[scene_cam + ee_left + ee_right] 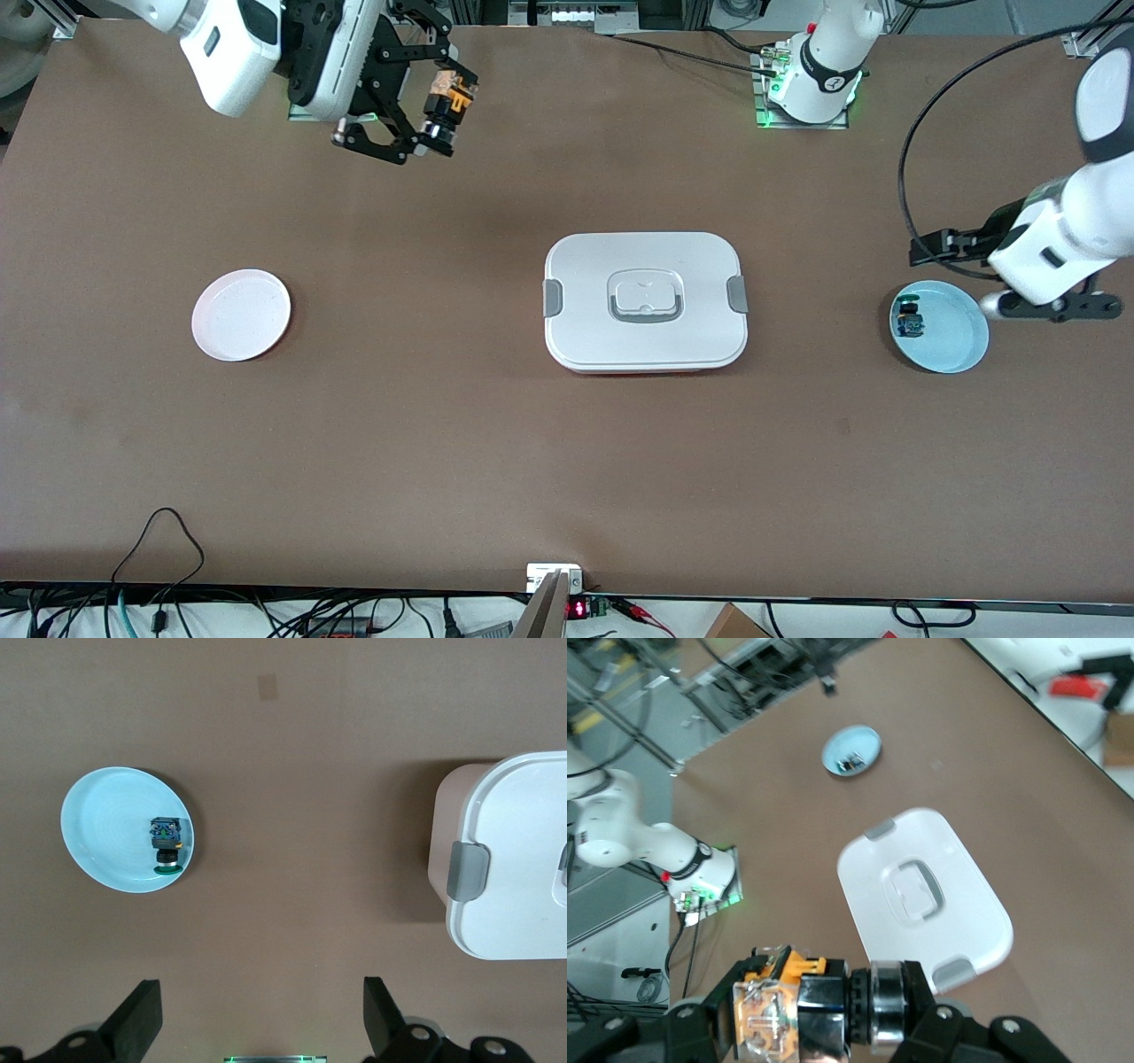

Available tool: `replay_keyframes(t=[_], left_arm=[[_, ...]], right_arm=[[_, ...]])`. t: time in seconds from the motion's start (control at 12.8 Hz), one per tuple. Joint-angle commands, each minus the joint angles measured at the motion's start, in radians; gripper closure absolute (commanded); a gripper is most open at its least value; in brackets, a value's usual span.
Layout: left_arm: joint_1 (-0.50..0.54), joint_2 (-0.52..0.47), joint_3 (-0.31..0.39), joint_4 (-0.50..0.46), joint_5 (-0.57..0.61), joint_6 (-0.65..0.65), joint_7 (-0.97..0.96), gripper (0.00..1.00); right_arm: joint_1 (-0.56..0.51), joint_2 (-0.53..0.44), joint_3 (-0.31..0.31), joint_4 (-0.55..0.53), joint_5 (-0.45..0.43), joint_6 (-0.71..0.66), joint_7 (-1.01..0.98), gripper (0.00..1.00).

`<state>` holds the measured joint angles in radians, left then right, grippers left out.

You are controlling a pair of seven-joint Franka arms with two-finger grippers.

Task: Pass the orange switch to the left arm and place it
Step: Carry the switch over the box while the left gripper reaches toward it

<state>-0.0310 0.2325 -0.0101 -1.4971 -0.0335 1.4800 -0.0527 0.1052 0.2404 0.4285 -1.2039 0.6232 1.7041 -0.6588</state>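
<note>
The right gripper (423, 113), a black two-finger claw on its white jointed arm, is up in the air over the table's edge by the right arm's base, and it is clenched on the orange switch (449, 99) — a tiny component with an orange block, a clear housing and a black-and-chrome round body, seen close in the right wrist view (799, 1005) pinched between the fingers. The left gripper (257, 1028) hangs with its fingers spread apart and nothing between them, over the bare brown table beside the pale blue round plate (952, 330), where a similar tiny blue-and-green component (908, 320) lies. The large white rounded-rectangular plastic box (645, 301) with grey side latches sits mid-table, and the empty white round plate (241, 315) lies toward the right arm's end. The main risk, as I judge it, is the grip itself — the switch is held on a rounded, shiny body and could twist or slip if the arm swings fast. A descent toward the white plate looks clear of the box, but a wide, low sweep toward mid-table could clip its lid. Releasing from too high could also let the small part bounce off the shallow plate.
</note>
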Motion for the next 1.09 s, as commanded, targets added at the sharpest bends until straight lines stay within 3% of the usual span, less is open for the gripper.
replay_keyframes(t=[0.0, 0.16, 0.39, 0.63, 0.78, 1.02], left_arm=[[0.008, 0.013, 0.006, 0.025, -0.072, -0.046, 0.005, 0.0], [0.008, 0.076, 0.004, 0.032, -0.1, -0.102, 0.01, 0.0], [0.042, 0.094, 0.006, 0.032, -0.256, -0.153, 0.005, 0.0], [0.146, 0.157, 0.007, 0.029, -0.555, -0.24, 0.005, 0.0], [0.241, 0.235, 0.007, 0.011, -0.859, -0.358, 0.01, 0.0], [0.27, 0.248, -0.001, -0.018, -1.145, -0.406, 0.014, 0.0]], right_arm=[[0.021, 0.028, 0.009, 0.012, 0.124, 0.064, -0.117, 0.99], [0.057, 0.042, 0.01, 0.009, 0.136, 0.116, -0.157, 1.0], [0.093, 0.115, 0.01, 0.009, 0.171, 0.195, -0.281, 1.0], [0.142, 0.169, 0.01, -0.041, 0.208, 0.334, -0.404, 1.0], [0.166, 0.207, 0.01, -0.059, 0.309, 0.415, -0.509, 1.0], [0.2, 0.247, 0.01, -0.089, 0.474, 0.537, -0.634, 1.0]])
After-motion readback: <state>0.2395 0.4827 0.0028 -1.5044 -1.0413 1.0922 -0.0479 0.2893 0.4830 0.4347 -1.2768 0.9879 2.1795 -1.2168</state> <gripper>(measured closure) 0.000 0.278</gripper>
